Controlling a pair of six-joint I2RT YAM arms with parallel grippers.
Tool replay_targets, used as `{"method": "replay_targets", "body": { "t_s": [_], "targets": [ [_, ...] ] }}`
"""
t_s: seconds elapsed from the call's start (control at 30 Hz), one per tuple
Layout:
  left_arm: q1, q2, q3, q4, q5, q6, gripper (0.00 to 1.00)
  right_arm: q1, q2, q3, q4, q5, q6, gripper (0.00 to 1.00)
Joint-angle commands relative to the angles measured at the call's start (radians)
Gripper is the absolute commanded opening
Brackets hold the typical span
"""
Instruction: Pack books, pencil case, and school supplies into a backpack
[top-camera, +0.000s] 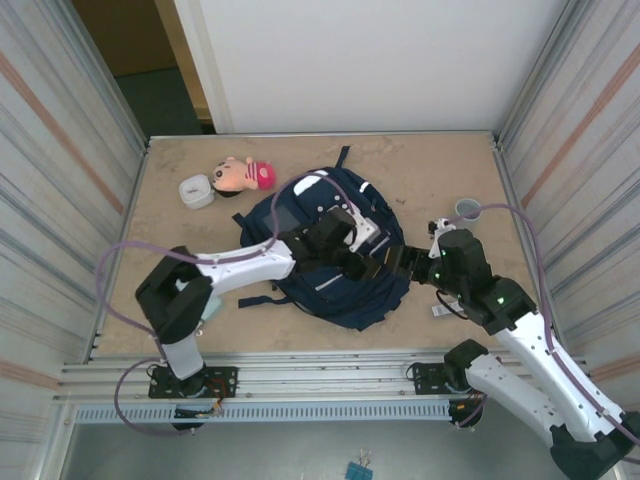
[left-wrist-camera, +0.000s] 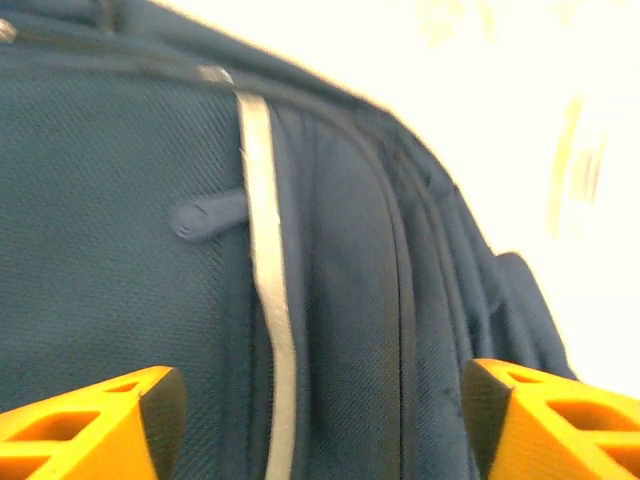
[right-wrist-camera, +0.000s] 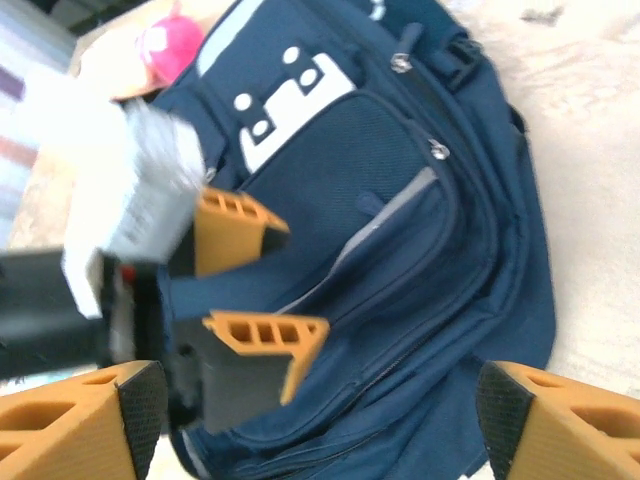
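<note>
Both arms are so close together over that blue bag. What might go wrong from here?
The left gripper sits right in front of the right gripper above the backpack, so they might bump. The grey cup stands near the right arm and could get knocked over.

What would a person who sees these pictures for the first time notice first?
The large navy backpack in the middle of the table draws the eye first, with the left gripper and the right gripper both open over it. Next comes the pink doll at the far left, beside a white box.
</note>
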Motion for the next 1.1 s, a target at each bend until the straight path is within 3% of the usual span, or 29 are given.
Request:
{"method": "replay_targets", "body": {
  "t_s": [0.0,0.2,0.43,0.87,0.93,1.07],
  "targets": [
    [0.048,-0.177,0.007,0.014,-0.041,-0.046,0.8,0.063,0.058,0.078,-0.005,-0.019,-0.206,0.83],
    [0.158,-0.383,-0.145,-0.042,-0.117,-0.181,0.82,0.294,0.264,0.139,-0.036,-0.013,-0.429,0.87],
    [0.251,-0.588,-0.402,-0.035,-0.127,-0.329,0.82,0.492,0.524,0.109,0.022,0.028,-0.551,0.92],
    [0.351,-0.688,-0.589,-0.025,-0.111,-0.487,0.8,0.556,0.778,0.072,0.081,0.198,-0.667,0.98],
    [0.356,-0.681,-0.593,-0.026,-0.108,-0.492,0.8,0.565,0.808,0.078,0.082,0.244,-0.663,0.91],
    [0.356,-0.675,-0.599,-0.026,-0.11,-0.502,0.8,0.58,0.849,0.078,0.087,0.398,-0.642,0.48]
  ]
}}
